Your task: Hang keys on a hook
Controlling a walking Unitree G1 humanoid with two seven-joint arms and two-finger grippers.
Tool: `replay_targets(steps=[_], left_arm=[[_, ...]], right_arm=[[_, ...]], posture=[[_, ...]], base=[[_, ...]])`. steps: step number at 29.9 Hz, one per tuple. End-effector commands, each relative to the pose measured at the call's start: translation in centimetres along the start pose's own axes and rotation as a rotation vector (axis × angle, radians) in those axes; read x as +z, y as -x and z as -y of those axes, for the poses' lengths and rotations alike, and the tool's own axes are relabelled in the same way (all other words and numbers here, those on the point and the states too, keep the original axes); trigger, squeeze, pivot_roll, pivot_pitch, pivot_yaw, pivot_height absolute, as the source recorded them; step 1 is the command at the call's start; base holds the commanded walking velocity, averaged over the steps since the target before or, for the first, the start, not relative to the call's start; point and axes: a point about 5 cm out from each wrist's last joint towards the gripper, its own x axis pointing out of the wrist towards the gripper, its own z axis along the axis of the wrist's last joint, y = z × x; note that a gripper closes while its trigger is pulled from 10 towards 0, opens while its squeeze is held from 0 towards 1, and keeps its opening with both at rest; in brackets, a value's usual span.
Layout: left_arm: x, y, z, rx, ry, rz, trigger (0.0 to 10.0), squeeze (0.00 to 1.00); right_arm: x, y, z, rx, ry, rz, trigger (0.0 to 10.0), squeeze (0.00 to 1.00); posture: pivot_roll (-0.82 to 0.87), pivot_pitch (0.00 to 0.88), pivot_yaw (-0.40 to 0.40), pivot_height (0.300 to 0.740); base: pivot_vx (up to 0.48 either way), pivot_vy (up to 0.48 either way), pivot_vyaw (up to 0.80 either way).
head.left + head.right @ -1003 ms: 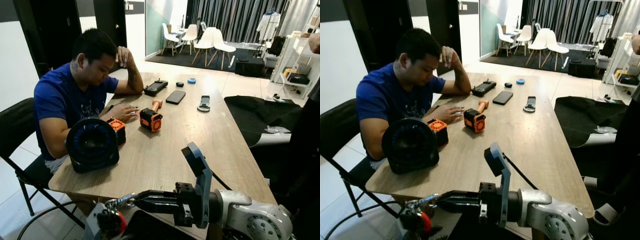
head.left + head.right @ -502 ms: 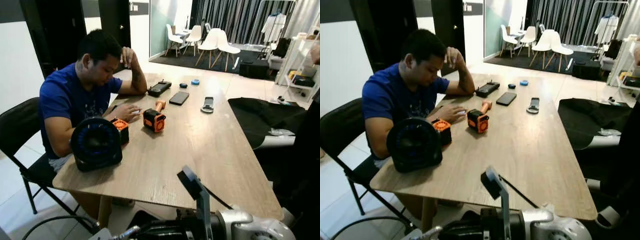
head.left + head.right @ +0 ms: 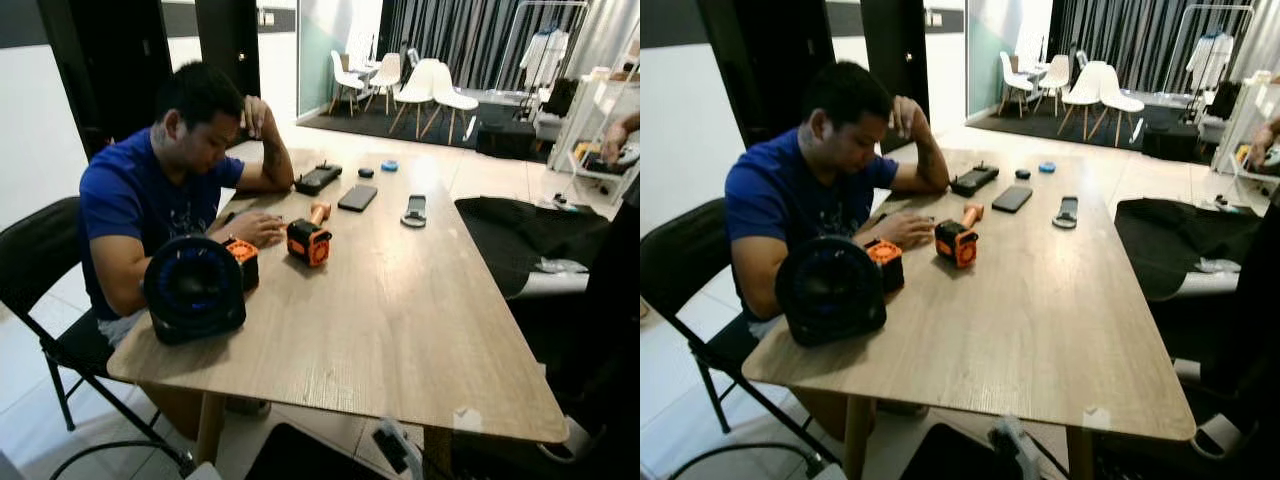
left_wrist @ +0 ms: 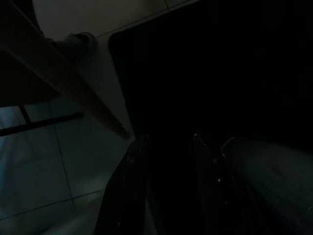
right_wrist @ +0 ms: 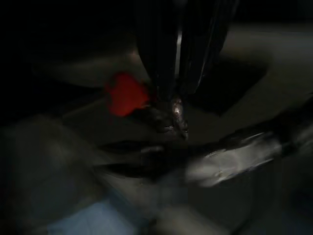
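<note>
Right hand [image 5: 178, 105]: we have it low in the dark, fingers pinched together on the keys [image 5: 173, 120]; a red fob [image 5: 126, 94] dangles beside the metal, so the bunch hangs free below the grip

Left hand [image 4: 168, 161]: we see its two black fingers spread apart, holding nothing; it looks idle, hanging by the floor near a wooden leg

Tabletop [image 3: 400, 320]: a person [image 3: 150, 190] sits at it, beside a black round fan [image 3: 195, 300] and an orange tool [image 3: 308, 238]

Hook: we spot none here; we judge the carry comes first, hanging later
</note>
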Motion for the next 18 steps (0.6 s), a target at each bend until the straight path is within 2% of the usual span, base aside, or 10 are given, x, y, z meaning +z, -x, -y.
replay_targets(steps=[1,3,7,9,10,11,15,18], left_arm=[[-0.5,-0.3,0.9,-0.023,-0.015,-0.019,10.0,0.00],[-0.5,-0.3,1.0,-0.019,-0.015,-0.015,10.0,0.00],[-0.5,-0.4,0.9,-0.009,-0.001,-0.007,10.0,0.00],[-0.5,-0.4,0.9,-0.003,0.015,-0.005,10.0,0.00],[-0.6,-0.5,1.0,-0.004,0.024,-0.014,10.0,0.00],[-0.6,-0.5,1.0,-0.004,0.024,-0.014,10.0,0.00],[-1.0,-0.7,1.3,0.008,0.052,-0.022,10.0,0.00],[-1.0,-0.8,1.2,0.056,0.122,0.000,10.0,0.00]], right_arm=[[-0.9,0.6,1.6,-0.091,-0.039,0.022,0.0,0.00],[-3.0,1.1,3.7,-0.210,-0.127,0.033,0.0,0.00],[-3.9,1.3,4.7,-0.266,-0.186,0.072,0.0,0.00],[-4.7,1.4,5.4,-0.313,-0.246,0.104,0.0,0.00],[-5.7,1.7,6.3,-0.374,-0.311,0.136,0.0,0.00],[-5.7,1.7,6.3,-0.374,-0.311,0.136,0.0,0.00],[-7.5,2.2,8.1,-0.516,-0.412,0.204,0.0,0.00],[-8.8,3.4,9.8,-0.693,-0.452,0.267,0.0,0.00]], posture=[[0.03,0.051,0.019,0.740],[0.04,0.051,0.017,0.740],[0.04,0.049,0.019,0.740],[0.04,0.047,0.019,0.740],[0.04,0.041,0.023,0.740],[0.04,0.041,0.023,0.740],[0.04,0.033,0.023,0.740],[0.04,0.027,0.022,0.740]], base=[[0.000,0.000,0.00],[0.000,0.000,0.00],[0.000,0.000,0.00],[0.000,0.000,0.00],[0.000,0.000,0.00],[0.000,0.000,0.00],[0.000,0.000,0.00],[0.000,0.000,0.00]])
